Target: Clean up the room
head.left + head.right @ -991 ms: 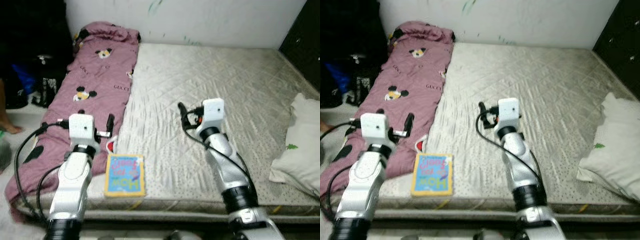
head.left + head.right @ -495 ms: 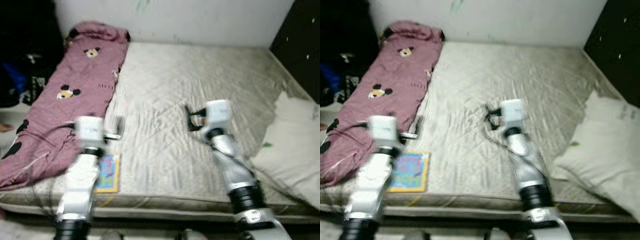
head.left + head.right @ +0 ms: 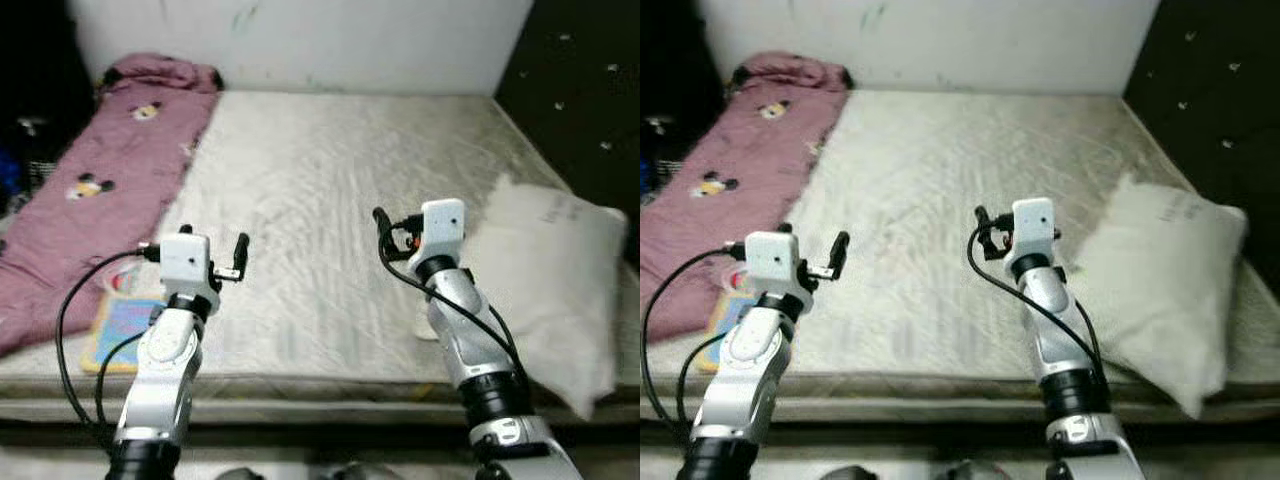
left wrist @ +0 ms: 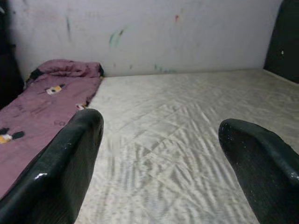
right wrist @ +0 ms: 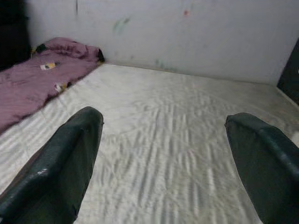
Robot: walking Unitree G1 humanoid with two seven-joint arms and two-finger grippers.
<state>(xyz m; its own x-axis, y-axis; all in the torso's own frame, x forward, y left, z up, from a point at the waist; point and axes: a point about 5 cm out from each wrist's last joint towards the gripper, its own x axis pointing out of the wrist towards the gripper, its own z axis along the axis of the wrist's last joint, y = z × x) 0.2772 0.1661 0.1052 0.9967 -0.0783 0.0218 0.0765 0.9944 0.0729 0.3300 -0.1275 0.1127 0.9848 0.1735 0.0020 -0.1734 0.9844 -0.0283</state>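
Observation:
A bare quilted mattress (image 3: 330, 170) lies before me. Along its left side lies a pink blanket (image 3: 95, 190) with cartoon mouse prints. A colourful book (image 3: 120, 328) sits at the front left edge, partly hidden by my left arm. On the right side rests a white pillow (image 3: 545, 275). My left gripper (image 3: 213, 246) hovers open over the front of the mattress, just right of the book. My right gripper (image 3: 392, 226) is held open above the mattress middle, left of the pillow. Nothing is between the fingers (image 4: 70, 163) of either one; the right fingers (image 5: 65, 158) stand wide apart.
A white marked wall (image 3: 300, 40) runs behind the bed. A dark padded panel (image 3: 580, 90) stands at the right. Dark clutter (image 3: 25, 130) sits on the floor left of the bed. The mattress front edge (image 3: 330, 385) is close below my arms.
The camera has swung to the right: blanket and book slid left in view, and the pillow came fully into view. Both arms stay raised as before, with the grippers open.

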